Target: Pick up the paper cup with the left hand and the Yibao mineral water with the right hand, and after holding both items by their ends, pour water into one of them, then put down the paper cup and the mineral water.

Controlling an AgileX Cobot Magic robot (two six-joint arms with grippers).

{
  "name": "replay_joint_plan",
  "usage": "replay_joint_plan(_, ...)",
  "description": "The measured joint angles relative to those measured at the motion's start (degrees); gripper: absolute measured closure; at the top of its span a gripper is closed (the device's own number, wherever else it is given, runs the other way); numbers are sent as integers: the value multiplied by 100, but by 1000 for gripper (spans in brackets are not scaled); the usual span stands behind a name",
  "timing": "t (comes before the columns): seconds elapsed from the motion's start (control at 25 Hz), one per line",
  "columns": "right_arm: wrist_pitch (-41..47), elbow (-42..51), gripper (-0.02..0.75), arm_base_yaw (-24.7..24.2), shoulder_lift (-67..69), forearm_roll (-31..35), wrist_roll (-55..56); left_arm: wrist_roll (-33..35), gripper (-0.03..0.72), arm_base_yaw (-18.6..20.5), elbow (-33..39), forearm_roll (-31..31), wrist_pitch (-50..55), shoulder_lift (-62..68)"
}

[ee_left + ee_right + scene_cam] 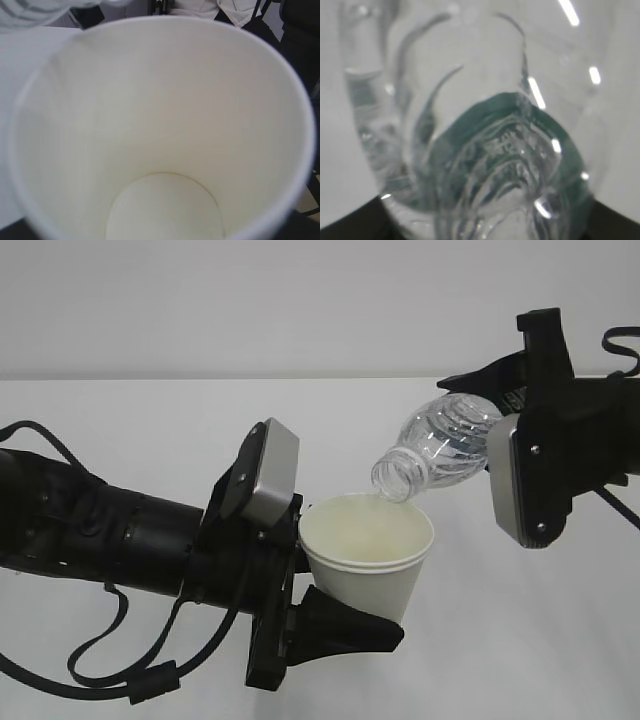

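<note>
Now I see the right hand (515, 445) gripping the Yibao mineral water (440, 447) tilted mouth-down over the paper cup (367, 558), itself clamped by the left hand (300, 585)

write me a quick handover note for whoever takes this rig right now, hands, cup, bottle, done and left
Left hand: shut on the paper cup, held upright off the table, mouth up.
Right hand: shut on the Yibao mineral water at its base end; bottle is tilted with its uncapped neck down, mouth just over the cup's far rim.
Cup inside, as the left wrist view shows it: looks dry, no water pooled at the bottom; no stream is visible.
Done: both items picked up and brought together for the pour.
Left: get water into the cup, tip the bottle back up, set both down on the table.
</note>
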Motion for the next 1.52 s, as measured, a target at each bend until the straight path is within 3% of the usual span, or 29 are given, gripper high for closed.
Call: replay_joint_plan(1.52, 0, -137, 303, 0, 0, 0, -256, 22, 239, 0, 0, -216, 157, 0)
